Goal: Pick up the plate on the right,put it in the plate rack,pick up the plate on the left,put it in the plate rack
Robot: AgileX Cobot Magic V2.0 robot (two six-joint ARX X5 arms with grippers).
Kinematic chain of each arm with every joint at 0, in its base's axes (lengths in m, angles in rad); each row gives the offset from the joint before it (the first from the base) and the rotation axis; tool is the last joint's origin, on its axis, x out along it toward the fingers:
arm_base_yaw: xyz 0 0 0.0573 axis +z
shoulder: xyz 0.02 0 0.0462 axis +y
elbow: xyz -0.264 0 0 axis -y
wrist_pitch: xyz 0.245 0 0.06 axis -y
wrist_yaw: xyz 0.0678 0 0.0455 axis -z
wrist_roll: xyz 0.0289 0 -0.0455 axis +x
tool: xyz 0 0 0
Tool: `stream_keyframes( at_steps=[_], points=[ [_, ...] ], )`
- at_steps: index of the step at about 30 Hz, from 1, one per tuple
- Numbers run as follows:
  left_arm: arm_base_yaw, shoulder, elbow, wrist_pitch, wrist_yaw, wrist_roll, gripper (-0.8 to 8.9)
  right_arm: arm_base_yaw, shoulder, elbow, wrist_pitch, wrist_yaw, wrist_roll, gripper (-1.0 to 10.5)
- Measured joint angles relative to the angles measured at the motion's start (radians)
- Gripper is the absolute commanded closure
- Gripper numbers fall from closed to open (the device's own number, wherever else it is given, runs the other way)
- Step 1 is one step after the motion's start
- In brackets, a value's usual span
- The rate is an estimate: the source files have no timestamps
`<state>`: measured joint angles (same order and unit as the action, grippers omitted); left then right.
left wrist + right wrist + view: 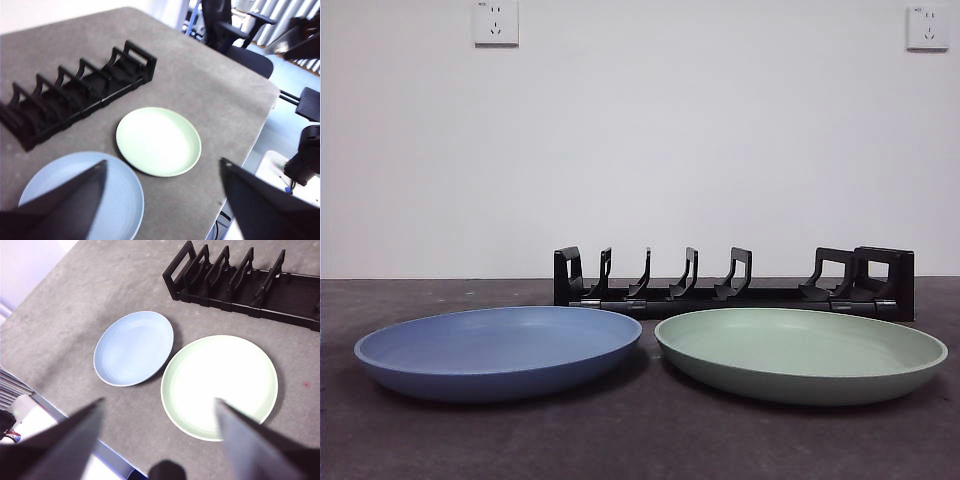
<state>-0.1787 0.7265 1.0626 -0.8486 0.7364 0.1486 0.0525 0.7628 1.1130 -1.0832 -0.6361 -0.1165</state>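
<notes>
Two plates sit nearest the front camera, flat on the grey table (380,440) – blue plate (500,350) and green plate (802,352), side by side, rims close but apart. Both lie just in front of the plate rack (735,285), which is empty, prongs upright, blocky brackets at its right end in the front view.

Nothing is picked yet; the step in hand looks like the first one – the plate on the right, i.e. the green one. Right gripper (160,440) hangs high above the table with the green plate (219,385) below it, jaws wide apart and holding nothing. Left gripper (162,200) is also high, over the blue plate (82,195), jaws wide apart, empty.

To do it well, I'd judge: come down at the green plate's outer rim on the side away from the blue plate, pinch the rim edge, since the plate lies flat and shallow – a centre approach gives nothing to grip. Tilt it upright before the rack, aim between two prongs.

Room: open table in front of both plates and on the rack's far side. Table edge is near the plates on the side away from the rack in both wrist views – avoid dragging that way.
</notes>
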Motion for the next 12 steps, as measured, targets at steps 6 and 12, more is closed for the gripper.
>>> stream_keyframes(
  at_steps=[6, 12],
  points=[
    [-0.064, 0.045, 0.080, -0.012, -0.003, 0.039, 1.21, 0.000, 0.001, 0.000, -0.003, 0.000, 0.002, 3.0],
    [-0.102, 0.081, 0.087, -0.036, -0.004, 0.068, 1.22, 0.000, 0.002, 0.000, -0.003, 0.002, 0.002, 3.1]
  ],
)
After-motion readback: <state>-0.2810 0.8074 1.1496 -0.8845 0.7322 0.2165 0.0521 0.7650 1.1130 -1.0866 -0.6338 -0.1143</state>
